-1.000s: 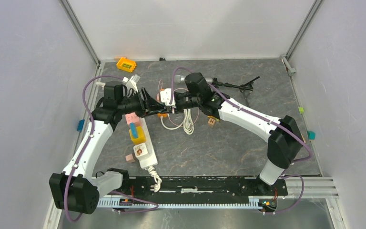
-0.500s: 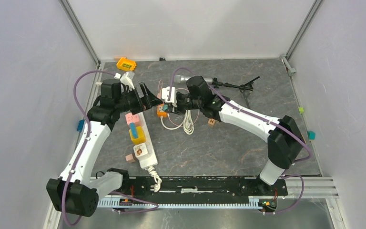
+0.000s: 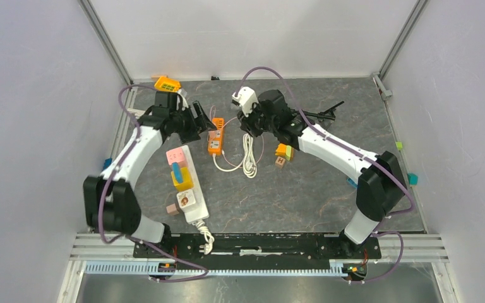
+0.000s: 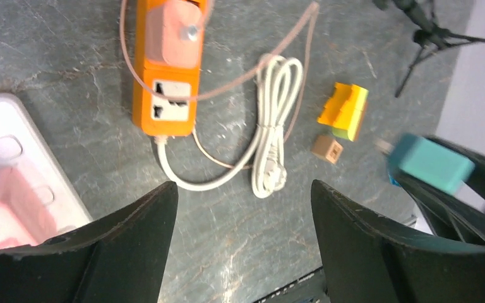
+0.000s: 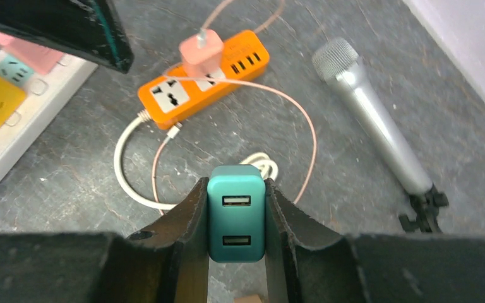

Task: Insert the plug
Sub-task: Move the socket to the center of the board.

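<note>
Left pincer [image 4: 242, 192] agape; right pincer [image 5: 237, 189] clamped.

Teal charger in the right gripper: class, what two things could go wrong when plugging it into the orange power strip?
The pink cable crosses the free socket of the orange power strip, so the teal charger could trap it. The left gripper hangs open, off the strip, so pushing may slide it.

silver microphone [image 5: 369, 120]; wooden cube [image 4: 326, 148] beside yellow block [image 4: 343, 108].
</note>
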You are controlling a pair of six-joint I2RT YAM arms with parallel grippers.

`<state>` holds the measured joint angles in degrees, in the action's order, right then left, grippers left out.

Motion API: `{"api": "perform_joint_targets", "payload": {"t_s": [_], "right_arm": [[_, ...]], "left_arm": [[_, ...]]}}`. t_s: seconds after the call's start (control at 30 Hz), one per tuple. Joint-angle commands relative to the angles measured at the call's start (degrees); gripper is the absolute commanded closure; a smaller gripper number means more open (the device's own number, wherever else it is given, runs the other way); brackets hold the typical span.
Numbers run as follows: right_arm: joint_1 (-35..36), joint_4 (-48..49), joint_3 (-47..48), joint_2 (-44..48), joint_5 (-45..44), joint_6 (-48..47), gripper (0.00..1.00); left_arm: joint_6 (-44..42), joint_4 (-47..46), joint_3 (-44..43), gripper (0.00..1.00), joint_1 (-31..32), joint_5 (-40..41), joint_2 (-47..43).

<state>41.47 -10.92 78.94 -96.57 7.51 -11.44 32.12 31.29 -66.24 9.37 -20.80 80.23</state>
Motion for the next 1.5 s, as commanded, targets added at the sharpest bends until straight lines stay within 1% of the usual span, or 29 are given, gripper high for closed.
{"api": "perform_joint_targets", "payload": {"t_s": [0.0, 0.1, 0.2, 0.37, 0.47, 0.63, 0.77, 0.93, 1.03, 1.17, 1.27, 1.4, 1.47], "right_arm": [[-1.49, -3.93, 2.94, 1.59, -4.09, 6.33, 1.00], [-2.97, -6.51, 3.21, 1.40, -1.70, 7.86, 1.00], [-4.22, -8.90, 4.24, 0.89, -0.23, 8.60, 1.00], [-5.30, -10.30, 4.73, 0.99, 0.46, 8.57, 1.00], [-5.61, -10.78, 5.14, 0.77, 1.09, 7.90, 1.00], [-6.14, -11.68, 6.68, -0.14, 1.79, 7.09, 1.00], [-6.60, -11.70, 8.10, -1.35, 3.02, 6.96, 1.00], [-6.84, -12.57, 10.87, -3.55, 4.33, 7.35, 1.00], [-6.94, -13.24, 12.15, -4.34, 4.75, 7.47, 1.00], [-7.18, -13.41, 12.10, -4.41, 4.88, 7.44, 1.00], [-7.29, -13.56, 11.73, -4.28, 4.83, 7.49, 1.00], [-7.45, -13.91, 11.44, -4.06, 4.88, 7.75, 1.00], [-7.46, -13.79, 10.92, -3.82, 4.98, 7.92, 1.00]], "left_arm": [[3.46, -2.58, -5.87, 0.18, 0.12, 1.42, 9.96], [4.13, -6.56, -8.27, 0.18, 0.20, -0.78, 17.69], [3.88, -6.85, -11.30, 0.18, 0.68, -1.98, 24.27], [3.83, -7.37, -11.90, 0.16, 2.86, -1.03, 29.26], [5.21, -8.16, -11.27, 0.16, 5.00, -0.88, 30.54], [13.51, -13.79, -6.84, 0.17, 8.40, -2.21, 30.43], [20.17, -20.37, -3.94, 0.18, 10.91, -4.24, 30.20], [25.08, -25.04, -4.42, 0.20, 12.53, -6.35, 30.00], [22.49, -23.44, -5.64, 0.20, 12.43, -3.24, 27.24], [12.50, -10.76, -10.08, 0.18, 11.99, 4.69, 24.32], [7.44, -4.71, -9.27, 0.14, 11.39, 11.38, 21.63], [4.57, -4.43, -5.28, 0.09, 9.38, 17.78, 17.82], [4.18, -5.40, -3.41, 0.08, 7.73, 18.32, 17.32]]}}
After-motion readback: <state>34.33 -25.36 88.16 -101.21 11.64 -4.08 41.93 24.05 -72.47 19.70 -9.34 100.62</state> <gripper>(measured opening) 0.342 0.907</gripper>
